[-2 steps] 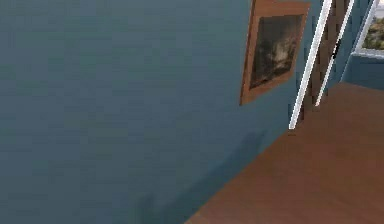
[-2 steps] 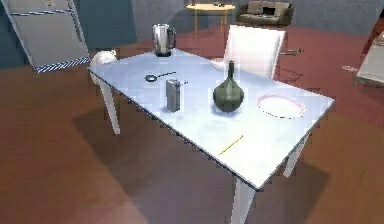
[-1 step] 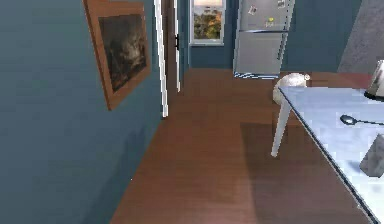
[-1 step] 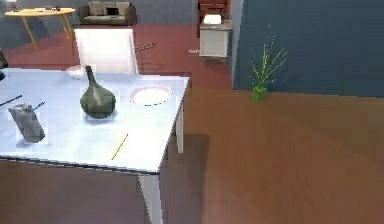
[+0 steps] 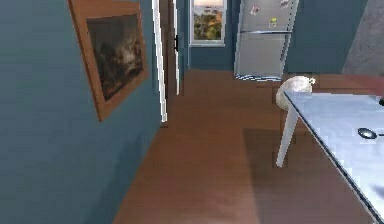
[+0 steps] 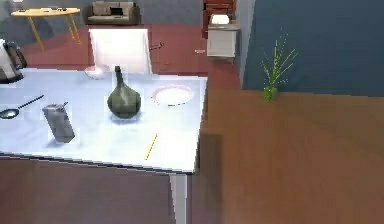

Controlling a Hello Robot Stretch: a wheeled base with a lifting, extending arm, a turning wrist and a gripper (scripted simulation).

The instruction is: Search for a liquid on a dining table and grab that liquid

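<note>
A pale blue-white dining table [image 6: 100, 140] fills the arm side view's left. On it stand a dark green round-bellied vessel with a narrow neck [image 6: 122, 95], a small grey upright container [image 6: 58, 122], a white plate [image 6: 173, 96], a small bowl [image 6: 96, 71] and a kettle [image 6: 8, 60]. A thin yellow pencil [image 6: 151, 147] and a dark utensil [image 6: 20, 106] lie on its top. The table's corner and white leg [image 5: 287, 135] appear at the forward view's right, with a dark spoon on top.
A white chair [image 6: 120, 48] stands behind the table. A potted plant [image 6: 272, 72] stands by the blue wall. A yellow round table [image 6: 45, 15] and a sofa [image 6: 112, 12] lie farther off. Ahead are a framed picture [image 5: 118, 45], a doorway [image 5: 170, 50] and a steel fridge [image 5: 265, 40] over brown floor.
</note>
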